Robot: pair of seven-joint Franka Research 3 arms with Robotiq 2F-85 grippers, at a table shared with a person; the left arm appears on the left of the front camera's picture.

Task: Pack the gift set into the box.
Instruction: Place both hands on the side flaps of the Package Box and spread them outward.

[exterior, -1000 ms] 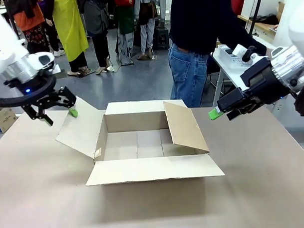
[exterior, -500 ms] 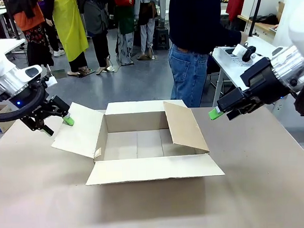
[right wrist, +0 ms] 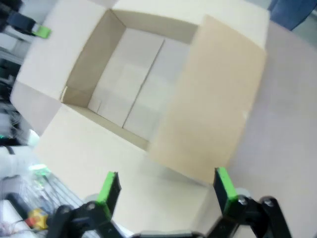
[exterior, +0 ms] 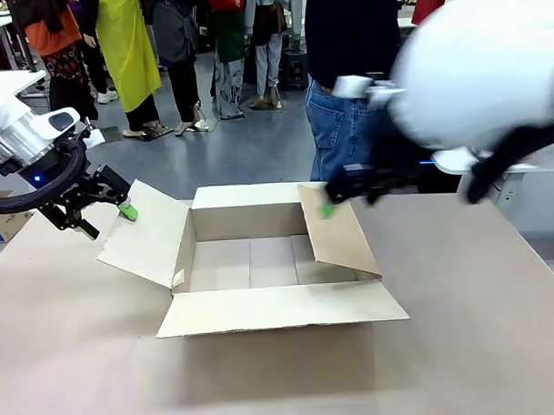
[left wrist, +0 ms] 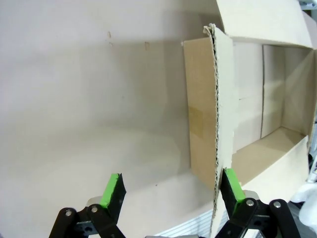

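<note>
A large, shallow brown cardboard box (exterior: 252, 263) sits open and unfilled in the middle of the desk (exterior: 464, 347). The right gripper (exterior: 336, 202), motion-blurred, has swung in from the right to hover by the half-raised right flap (exterior: 340, 237), fingers apart, probably to press it outward. The left gripper (exterior: 106, 221) still straddles the left flap (exterior: 146, 238) edge, fingers apart, so packing has yet to begin.

No readable text, labels or numbers, box (exterior: 271, 308) faces plain brown
</note>
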